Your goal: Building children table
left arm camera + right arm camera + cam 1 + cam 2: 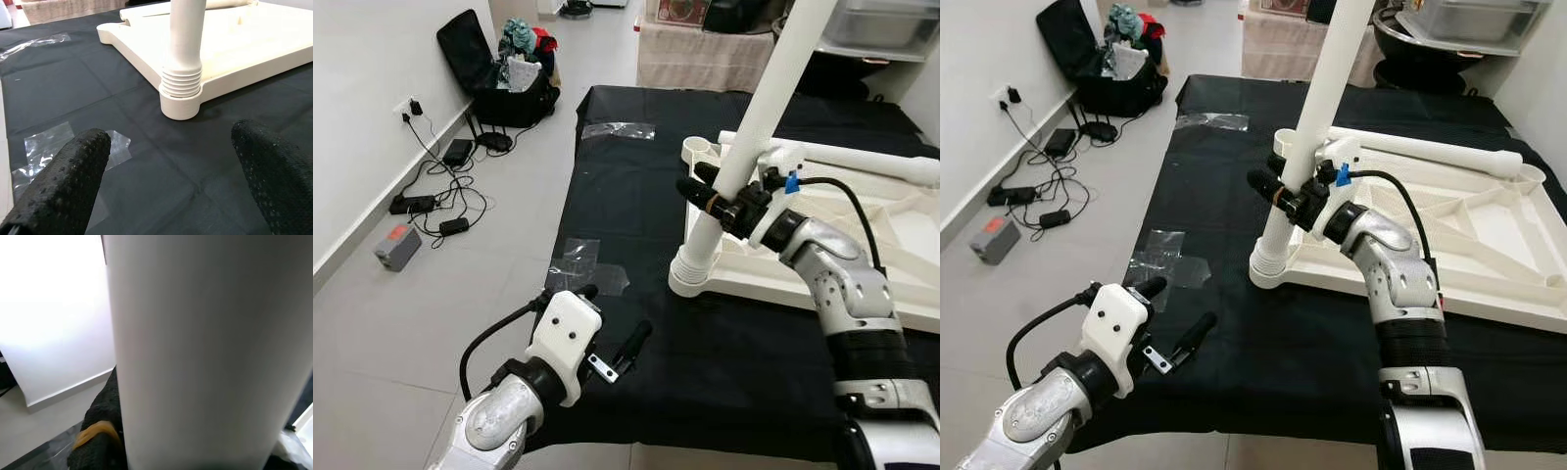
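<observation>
Left pincer (pixel 612 328) hovers, fingers apart (over black cloth (pixel 636 215)); right pincer (pixel 710 196) clamps the white leg (pixel 759 117) upright in the tabletop (pixel 901 245).

The table leg (pixel 759 117) and tabletop (pixel 1489 245) look like smooth, matt cream plastic; the leg's base is ribbed. A matt black cloth (pixel 636 206) covers the worktop, with clear glossy film (pixel 576 264) lying on it. The left claw's fingers (pixel 58 186) are black, pebbled rubber. The floor (pixel 401 323) is pale, faintly glossy tile.
</observation>
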Controlling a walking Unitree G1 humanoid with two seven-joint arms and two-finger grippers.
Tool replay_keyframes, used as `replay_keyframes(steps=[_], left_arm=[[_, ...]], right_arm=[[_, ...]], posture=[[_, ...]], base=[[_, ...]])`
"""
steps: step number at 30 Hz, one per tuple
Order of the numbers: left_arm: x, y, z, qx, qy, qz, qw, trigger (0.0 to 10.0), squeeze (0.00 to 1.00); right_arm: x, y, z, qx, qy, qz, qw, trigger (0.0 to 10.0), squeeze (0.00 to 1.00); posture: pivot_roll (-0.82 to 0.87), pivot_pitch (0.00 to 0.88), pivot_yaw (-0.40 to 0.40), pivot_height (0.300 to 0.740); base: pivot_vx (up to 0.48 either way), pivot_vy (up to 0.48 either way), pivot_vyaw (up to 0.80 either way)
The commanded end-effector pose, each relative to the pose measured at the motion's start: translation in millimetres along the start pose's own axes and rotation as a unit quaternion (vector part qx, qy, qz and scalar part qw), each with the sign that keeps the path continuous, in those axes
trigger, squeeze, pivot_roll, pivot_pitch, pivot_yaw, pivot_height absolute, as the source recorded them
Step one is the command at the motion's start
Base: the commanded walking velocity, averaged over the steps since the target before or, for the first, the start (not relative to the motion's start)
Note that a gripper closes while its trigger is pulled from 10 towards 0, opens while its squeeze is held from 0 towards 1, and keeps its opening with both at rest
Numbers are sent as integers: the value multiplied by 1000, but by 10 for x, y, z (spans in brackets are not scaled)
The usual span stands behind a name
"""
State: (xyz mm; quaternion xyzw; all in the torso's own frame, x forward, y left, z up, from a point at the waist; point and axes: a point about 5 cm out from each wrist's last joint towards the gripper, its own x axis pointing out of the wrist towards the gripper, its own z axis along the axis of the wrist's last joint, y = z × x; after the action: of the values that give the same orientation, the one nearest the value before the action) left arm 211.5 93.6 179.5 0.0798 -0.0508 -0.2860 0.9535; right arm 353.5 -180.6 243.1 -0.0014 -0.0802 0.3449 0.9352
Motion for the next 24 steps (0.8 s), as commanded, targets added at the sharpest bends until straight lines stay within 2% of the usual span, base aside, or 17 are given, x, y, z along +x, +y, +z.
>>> replay_keyframes(steps=[1,5,10,17,18,23,24], left_arm=[[-11,1,-36,1,7,-3,1000,10000,0],[-6,14,-34,3,7,-3,1000,10000,0],[-3,21,-33,2,6,-2,1000,10000,0],[4,22,-33,3,5,-2,1000,10000,0],[7,26,-32,4,4,-1,1000,10000,0],[5,35,-32,5,4,0,1000,10000,0],[5,42,-31,7,4,1,1000,10000,0]], right_arm=[[-126,1,-437,21,91,-25,995,10000,0],[-123,112,-435,7,90,8,996,10000,0],[-103,171,-474,-9,104,13,994,10000,0],[-43,116,-565,10,146,-45,988,10000,0],[-42,51,-587,9,153,-77,985,10000,0],[-53,-12,-595,8,152,-118,981,10000,0],[-55,-39,-594,10,149,-142,979,10000,0]], posture=[[95,198,-55,740],[95,198,-53,740],[93,199,-52,740],[91,200,-53,740],[92,200,-54,740],[93,200,-55,740],[90,200,-56,740]], base=[[0,0,0],[0,0,0],[0,0,0],[0,0,0],[0,0,0],[0,0,0],[0,0,0]])
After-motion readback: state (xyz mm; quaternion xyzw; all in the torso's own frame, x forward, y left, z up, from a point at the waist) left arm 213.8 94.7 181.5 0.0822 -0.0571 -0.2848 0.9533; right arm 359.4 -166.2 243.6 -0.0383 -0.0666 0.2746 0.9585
